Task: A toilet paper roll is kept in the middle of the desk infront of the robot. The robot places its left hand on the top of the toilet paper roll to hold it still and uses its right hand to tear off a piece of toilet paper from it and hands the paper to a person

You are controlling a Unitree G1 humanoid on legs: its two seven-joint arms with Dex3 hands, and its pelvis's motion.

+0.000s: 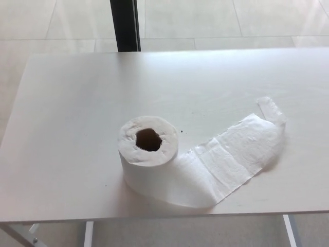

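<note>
Standing on end near the middle of the white table [61,103], slightly toward the near edge, the toilet paper roll [148,149] shows its dark core hole facing up. A loose tail of paper [231,154] runs from the roll's base to the right across the tabletop, still joined to the roll, lying mostly flat with perforation lines visible; its far end curls up and narrows to a crumpled tip. Neither robot hand appears in the head view, so I cannot tell how their fingers are set. A black post [125,24] rises behind the table's far edge, on the pale tiled floor [216,20].
</note>
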